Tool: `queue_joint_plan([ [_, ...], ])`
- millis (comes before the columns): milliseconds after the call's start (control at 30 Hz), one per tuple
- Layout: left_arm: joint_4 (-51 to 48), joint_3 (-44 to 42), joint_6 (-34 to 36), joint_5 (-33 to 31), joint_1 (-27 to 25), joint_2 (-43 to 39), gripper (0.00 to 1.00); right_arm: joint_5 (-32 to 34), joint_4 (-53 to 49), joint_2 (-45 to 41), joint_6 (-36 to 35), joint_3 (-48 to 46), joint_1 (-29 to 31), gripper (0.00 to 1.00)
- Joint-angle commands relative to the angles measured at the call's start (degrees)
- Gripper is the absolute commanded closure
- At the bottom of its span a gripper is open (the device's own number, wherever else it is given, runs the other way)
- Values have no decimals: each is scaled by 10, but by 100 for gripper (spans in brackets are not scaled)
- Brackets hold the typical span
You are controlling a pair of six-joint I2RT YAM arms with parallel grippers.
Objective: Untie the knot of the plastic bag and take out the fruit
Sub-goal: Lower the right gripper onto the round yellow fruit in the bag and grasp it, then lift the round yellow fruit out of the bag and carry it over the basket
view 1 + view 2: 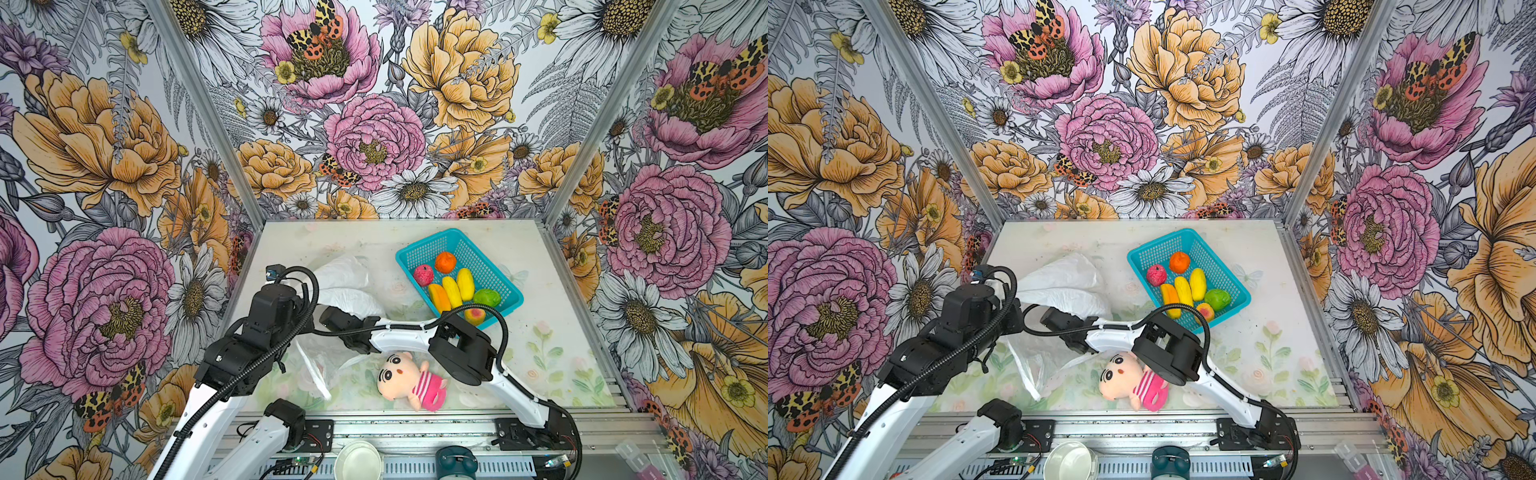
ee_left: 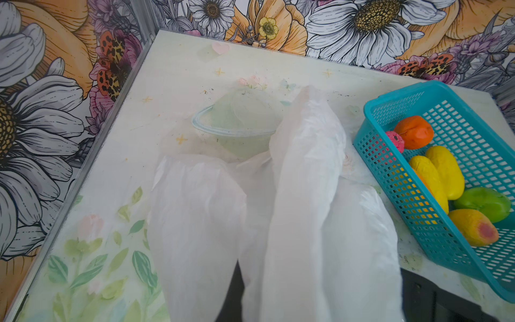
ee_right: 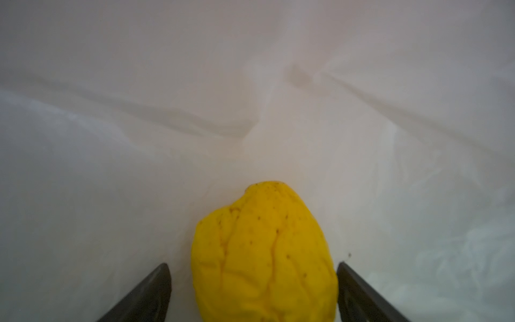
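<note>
The white plastic bag (image 1: 345,286) lies crumpled left of centre in both top views and runs up to my left gripper (image 2: 237,295), whose jaws are shut on the bag (image 2: 306,195). The knot does not show. My right gripper (image 3: 253,267) reaches into the bag (image 3: 250,97) and stands open, with a yellow fruit (image 3: 264,251) between its fingers (image 3: 156,290). In the teal basket (image 1: 432,245) lie an orange fruit (image 1: 445,262), a pink-red one (image 1: 423,274), three long yellow-orange ones (image 1: 452,289), a green one (image 1: 487,298) and a round yellow blushed one (image 1: 474,316).
A pink-striped plush doll (image 1: 409,376) lies near the front edge, under the right arm. Thin clear plastic (image 1: 316,365) spreads on the mat left of it. Flowered walls close the back and both sides. A white cup (image 1: 358,461) sits beyond the front rail.
</note>
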Motion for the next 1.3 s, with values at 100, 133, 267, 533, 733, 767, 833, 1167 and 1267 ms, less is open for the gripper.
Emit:
queue_joint_plan([
  [100,14,-5,-5,-9,-22,-12,100,11,-29,42,15,36,-14,15],
  [133,15,-5,-5,-10,-20,-13,100,14,-29,39,15,31,-14,15],
  [267,15,-5,-5,-11,-7,-15,100,0,-29,19,21,4,-18,28],
  [533,14,-5,-5,-12,0,-10,100,-42,-29,-25,28,-32,-18,56],
  [733,14,-5,-6,-15,2,-8,100,-93,-18,-91,32,-81,-15,75],
  [767,14,-5,-6,-15,2,-7,100,-103,-8,-104,29,-96,-13,77],
  [833,14,-5,-7,-15,3,-6,100,-128,23,-130,23,-129,-10,79],
  [1167,13,-7,-7,-22,9,-4,100,-286,263,-278,-27,-351,24,78],
  [1267,13,-6,-7,-22,15,-4,100,-325,303,-306,-41,-390,34,79],
])
